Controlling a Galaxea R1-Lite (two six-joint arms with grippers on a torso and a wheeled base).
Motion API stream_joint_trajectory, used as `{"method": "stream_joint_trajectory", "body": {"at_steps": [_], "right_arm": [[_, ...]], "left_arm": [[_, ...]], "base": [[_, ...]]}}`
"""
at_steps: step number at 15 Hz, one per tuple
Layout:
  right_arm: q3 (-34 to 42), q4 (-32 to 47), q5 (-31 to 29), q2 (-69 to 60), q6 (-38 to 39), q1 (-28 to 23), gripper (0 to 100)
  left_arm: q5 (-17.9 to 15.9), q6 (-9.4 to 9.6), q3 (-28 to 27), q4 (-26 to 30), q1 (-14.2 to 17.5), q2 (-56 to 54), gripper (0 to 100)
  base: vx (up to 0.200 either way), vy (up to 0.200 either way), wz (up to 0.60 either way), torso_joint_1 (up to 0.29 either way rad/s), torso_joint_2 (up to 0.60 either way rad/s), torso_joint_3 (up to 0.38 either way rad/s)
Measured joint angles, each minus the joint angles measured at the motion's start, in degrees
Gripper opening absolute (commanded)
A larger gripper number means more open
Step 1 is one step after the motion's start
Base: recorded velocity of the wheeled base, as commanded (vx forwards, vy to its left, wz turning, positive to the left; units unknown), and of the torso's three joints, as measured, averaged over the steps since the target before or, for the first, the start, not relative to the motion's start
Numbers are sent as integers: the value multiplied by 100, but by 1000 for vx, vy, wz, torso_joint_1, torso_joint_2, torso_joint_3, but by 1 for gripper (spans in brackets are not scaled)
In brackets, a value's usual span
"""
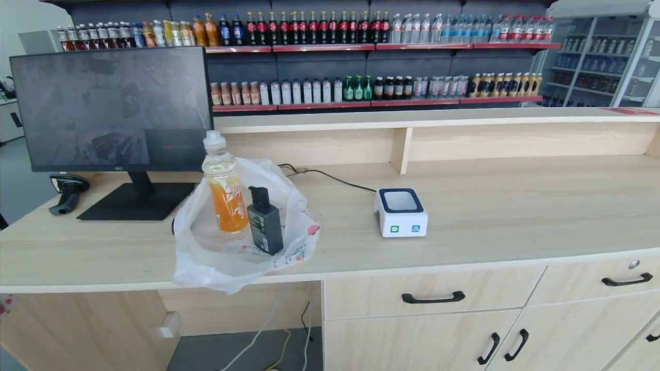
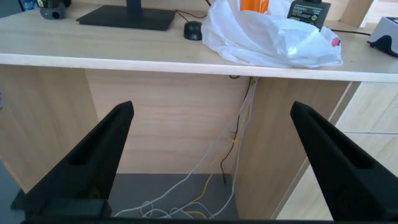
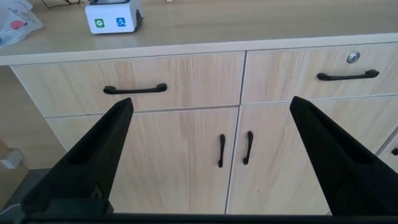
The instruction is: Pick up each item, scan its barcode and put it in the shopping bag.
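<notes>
The shopping bag (image 1: 203, 257), white and crumpled open, lies on the counter (image 1: 515, 206) near its front edge, one fold hanging over it. Two items stand upright inside: an orange drink bottle (image 1: 225, 190) with a white cap, and just beside it a dark flat bottle (image 1: 265, 224) with a black top. To the robot's right of the bag, apart from it, sits the white box scanner (image 1: 400, 212), its window facing up and a cable (image 1: 330, 178) running from it toward the back of the counter. On the bag's other side stand a monitor (image 1: 111, 105) and a handheld scanner (image 1: 64, 193); a dark mouse (image 2: 193, 31) lies just beside the bag.

The left gripper (image 2: 211, 109) hangs just above counter level, facing the open recess under the bag, its jaws spread wide and holding nothing. The right gripper (image 3: 211, 102) hangs before the drawers (image 3: 180, 78) and cupboard doors (image 3: 186, 162) beneath the scanner, jaws equally wide and touching nothing.
</notes>
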Motion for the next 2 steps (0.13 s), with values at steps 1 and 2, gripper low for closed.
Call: {"method": "stream_joint_trajectory", "body": {"at_steps": [1, 2], "right_arm": [[-2, -2, 0, 0, 0, -5, 100], [-2, 5, -2, 0, -2, 2, 100]], "left_arm": [[2, -1, 0, 2, 0, 0, 100], [0, 0, 0, -2, 5, 0, 100]], "base": [[0, 0, 0, 0, 0, 0], [0, 0, 0, 0, 0, 0]]}}
